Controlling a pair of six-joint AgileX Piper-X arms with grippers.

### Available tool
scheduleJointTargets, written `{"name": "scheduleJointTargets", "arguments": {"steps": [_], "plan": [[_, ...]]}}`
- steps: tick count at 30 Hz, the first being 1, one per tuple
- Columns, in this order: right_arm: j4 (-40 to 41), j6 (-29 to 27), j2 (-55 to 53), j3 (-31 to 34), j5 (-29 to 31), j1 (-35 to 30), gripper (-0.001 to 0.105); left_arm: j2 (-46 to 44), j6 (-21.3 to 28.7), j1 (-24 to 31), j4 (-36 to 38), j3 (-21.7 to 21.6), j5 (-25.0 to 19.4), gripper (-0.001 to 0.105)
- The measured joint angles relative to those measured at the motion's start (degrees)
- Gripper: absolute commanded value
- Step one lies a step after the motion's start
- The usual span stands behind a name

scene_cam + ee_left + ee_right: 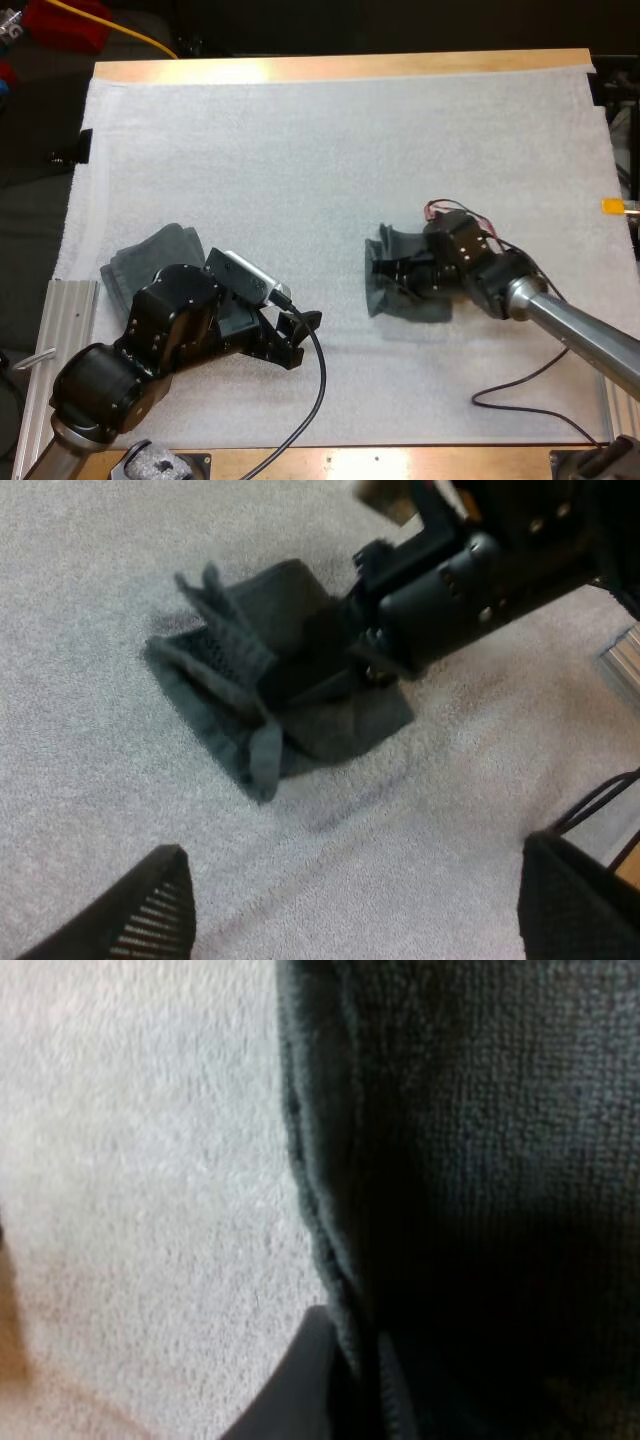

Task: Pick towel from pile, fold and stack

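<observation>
The right jaws pinch the crumpled towel. The left jaws stand apart, toward the front edge of the tabletop.

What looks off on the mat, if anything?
Nothing spilled or damaged. The crumpled towel is bunched up with one flap standing upright, and the right gripper has its jaws shut on it, which looks like ordinary mid-fold handling. The folded stack lies flat near the left edge of the mat, partly hidden by the left arm.
</observation>
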Motion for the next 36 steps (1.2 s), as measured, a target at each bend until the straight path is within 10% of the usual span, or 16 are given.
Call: {"name": "scheduleJointTargets", "arguments": {"steps": [9, 20, 36], "plan": [[-3.36, 3.70, 4.57, 0.00, -1.86, 0.28, 0.003, 0.00, 0.00, 0.00, 0.00, 0.00, 0.00, 0.066], [-10.62, 5.79, 8.00, 0.00, -12.60, 0.30, 0.058, 0.00, 0.00, 0.00, 0.00, 0.00, 0.00, 0.066], [-12.16, 4.96, 6.92, 0.00, -12.87, 3.34, 0.059, 0.00, 0.00, 0.00, 0.00, 0.85, 0.00, 0.066]]}}
